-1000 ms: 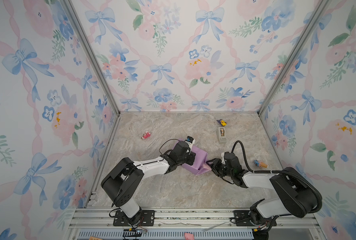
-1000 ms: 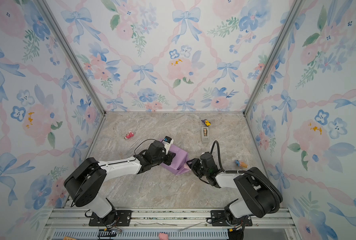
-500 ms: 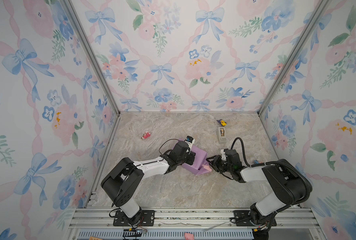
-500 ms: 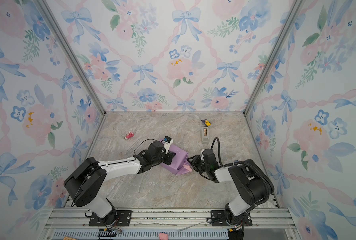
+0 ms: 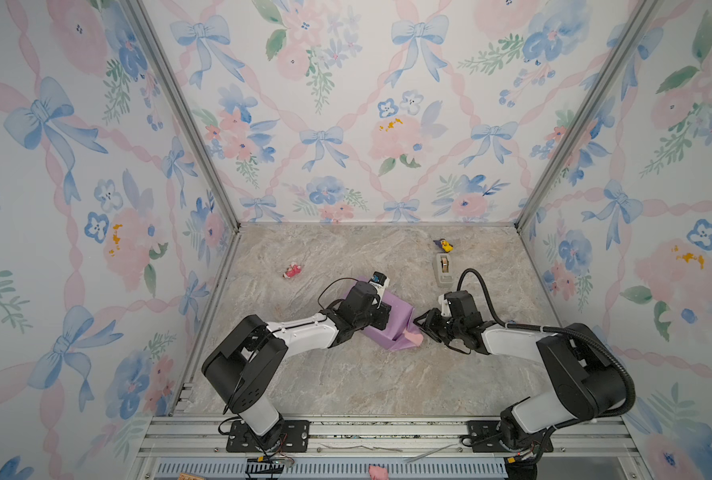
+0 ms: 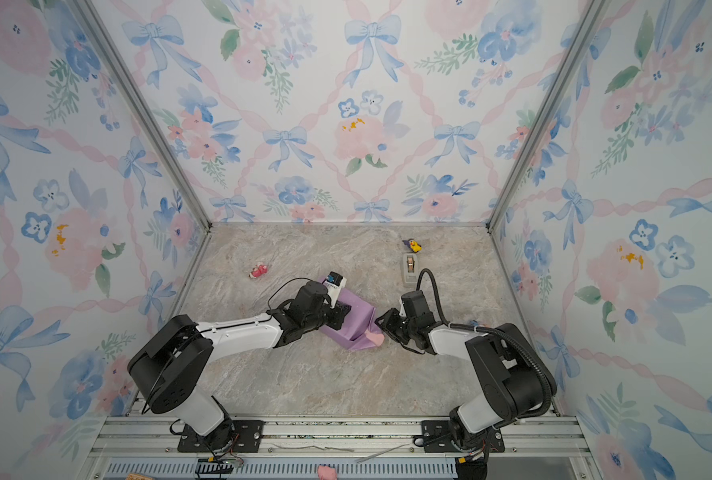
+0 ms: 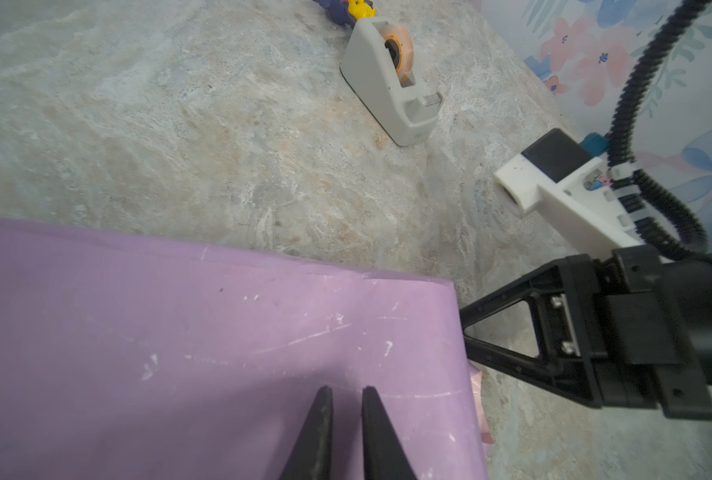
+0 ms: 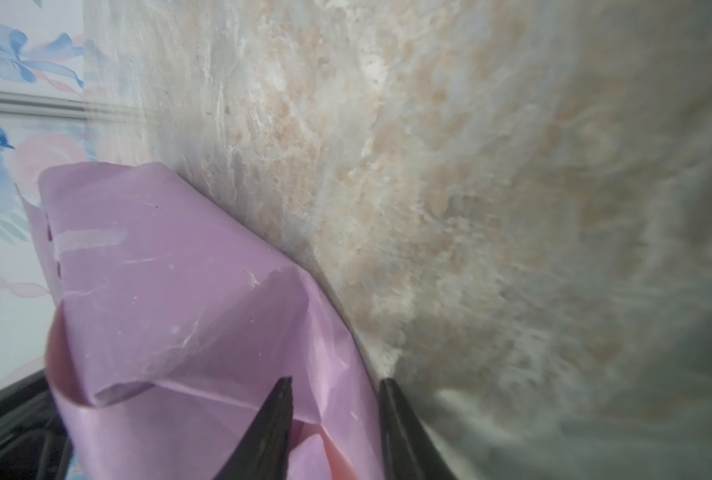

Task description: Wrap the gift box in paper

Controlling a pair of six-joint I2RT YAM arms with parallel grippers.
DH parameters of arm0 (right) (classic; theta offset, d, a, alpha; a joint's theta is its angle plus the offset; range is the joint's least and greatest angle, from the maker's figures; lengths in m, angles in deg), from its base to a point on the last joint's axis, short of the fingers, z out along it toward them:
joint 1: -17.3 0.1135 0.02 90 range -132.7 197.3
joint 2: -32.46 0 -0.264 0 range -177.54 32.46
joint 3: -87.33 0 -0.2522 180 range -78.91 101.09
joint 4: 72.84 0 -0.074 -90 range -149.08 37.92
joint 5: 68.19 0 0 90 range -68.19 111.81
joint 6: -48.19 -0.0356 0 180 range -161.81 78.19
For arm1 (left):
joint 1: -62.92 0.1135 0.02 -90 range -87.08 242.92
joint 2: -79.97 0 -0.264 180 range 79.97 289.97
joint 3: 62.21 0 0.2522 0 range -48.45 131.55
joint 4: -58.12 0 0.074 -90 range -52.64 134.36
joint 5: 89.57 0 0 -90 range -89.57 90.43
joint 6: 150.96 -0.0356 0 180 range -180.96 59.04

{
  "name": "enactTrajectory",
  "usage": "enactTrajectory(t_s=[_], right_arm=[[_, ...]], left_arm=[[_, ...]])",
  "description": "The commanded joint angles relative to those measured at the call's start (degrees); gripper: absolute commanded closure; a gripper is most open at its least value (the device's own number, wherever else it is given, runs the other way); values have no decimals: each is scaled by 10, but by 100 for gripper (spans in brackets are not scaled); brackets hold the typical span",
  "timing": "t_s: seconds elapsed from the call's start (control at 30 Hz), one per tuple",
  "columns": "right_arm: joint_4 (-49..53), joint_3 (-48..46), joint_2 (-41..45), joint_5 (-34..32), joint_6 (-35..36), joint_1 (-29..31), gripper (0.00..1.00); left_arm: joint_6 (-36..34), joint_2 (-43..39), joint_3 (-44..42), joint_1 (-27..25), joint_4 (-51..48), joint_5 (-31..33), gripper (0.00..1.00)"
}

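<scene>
The paper [image 5: 394, 318] [image 6: 358, 309], lilac side out, is folded round the gift box, which is hidden inside it. A strip of tape [image 8: 88, 240] holds one seam. My left gripper [image 5: 387, 311] [image 7: 347, 388] lies on top of the parcel with its fingers nearly together and nothing between them. At the parcel's right end a loose flap [image 5: 415, 338] [image 6: 374, 337] shows its pale pink side. My right gripper [image 5: 417, 325] [image 8: 337, 380] stands at that end, fingers apart, with a fold of the paper [image 8: 159, 270] between them.
A grey tape dispenser [image 5: 443, 268] [image 7: 391, 83] stands behind the right arm, with a small yellow and purple toy [image 5: 443, 246] beyond it. A small red and pink thing [image 5: 292, 271] lies at the back left. Flowered walls close three sides.
My right gripper has shifted slightly at the parcel's right end and its fingers have narrowed around the paper flap. The left gripper has not moved.
</scene>
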Motion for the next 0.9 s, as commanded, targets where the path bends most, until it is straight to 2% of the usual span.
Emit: enactTrajectory(t_s=[0.0,0.17,0.23,0.87], right_arm=[[120,32,26,-19,76,-17,73],[103,42,-4,4,81,-18,91],[85,48,-22,18,77,-15,94],[36,84,-98,38,67,21,99]], left_arm=[[-7,0,-7,5,4,-4,83],[-6,6,-8,6,7,-8,83],[-5,6,-7,6,7,-9,83],[-6,13,-8,6,10,-10,84]])
